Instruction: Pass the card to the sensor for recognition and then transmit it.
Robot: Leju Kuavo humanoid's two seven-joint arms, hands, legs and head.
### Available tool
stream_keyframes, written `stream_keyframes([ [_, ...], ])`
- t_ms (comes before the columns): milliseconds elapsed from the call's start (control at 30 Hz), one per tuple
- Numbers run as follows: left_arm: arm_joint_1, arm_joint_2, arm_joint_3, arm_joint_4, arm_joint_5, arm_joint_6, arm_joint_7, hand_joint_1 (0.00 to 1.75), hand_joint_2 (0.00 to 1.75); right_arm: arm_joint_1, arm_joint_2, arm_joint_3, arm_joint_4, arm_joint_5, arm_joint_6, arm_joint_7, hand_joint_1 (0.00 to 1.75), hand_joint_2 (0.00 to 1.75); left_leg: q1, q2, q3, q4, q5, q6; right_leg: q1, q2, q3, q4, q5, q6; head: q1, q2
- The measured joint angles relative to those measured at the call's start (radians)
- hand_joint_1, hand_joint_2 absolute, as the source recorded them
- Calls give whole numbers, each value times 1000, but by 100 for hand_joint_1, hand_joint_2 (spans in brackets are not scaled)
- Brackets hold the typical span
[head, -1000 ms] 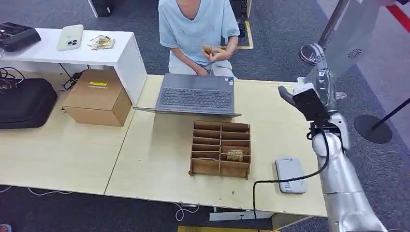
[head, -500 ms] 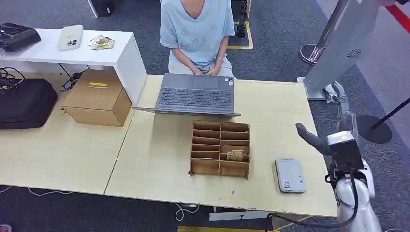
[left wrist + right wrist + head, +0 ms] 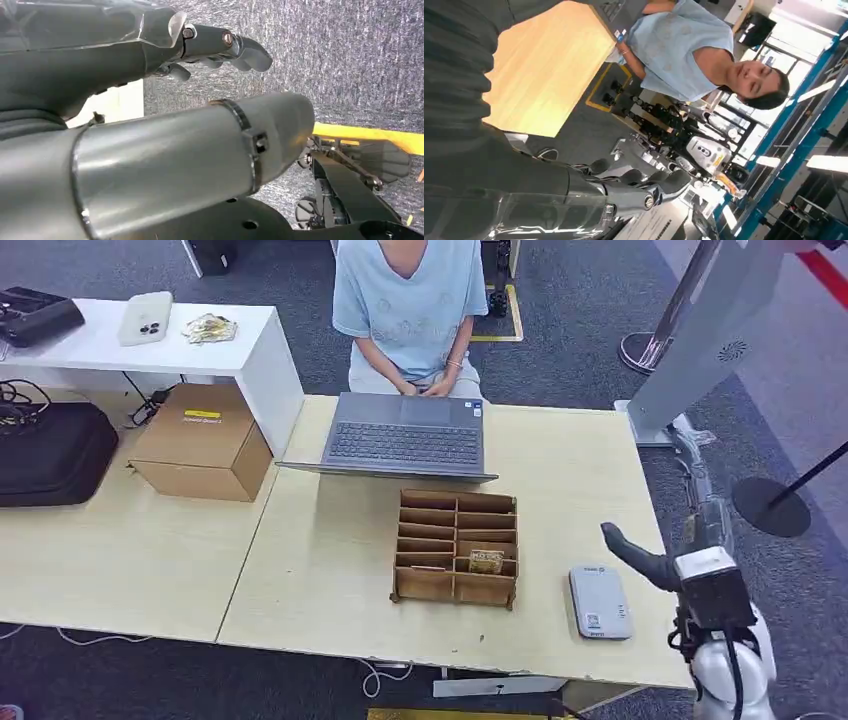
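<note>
Hovering right hand (image 3: 660, 565), empty, fingers apart | sensor (image 3: 600, 603) just beside | card (image 3: 487, 561) in organizer (image 3: 456, 548)

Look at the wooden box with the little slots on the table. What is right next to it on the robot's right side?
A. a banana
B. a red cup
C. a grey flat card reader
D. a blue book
C: a flat grey rectangular card sensor lies on the pale wooden table just right of the brown wooden slotted box.
</note>
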Motion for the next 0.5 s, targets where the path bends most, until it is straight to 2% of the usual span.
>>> stream_keyframes([
  [300,0,-3,0,0,0,-3,1,0,0,29,22,22,-24,45,7,16,0,175,0,0,0,0,0,0,0,0,0,0,0,0,0,0],
  [500,-1,-5,0,0,1,-2,3,0,0,33,34,40,-30,121,-5,7,0,175,0,0,0,0,0,0,0,0,0,0,0,0,0,0],
])
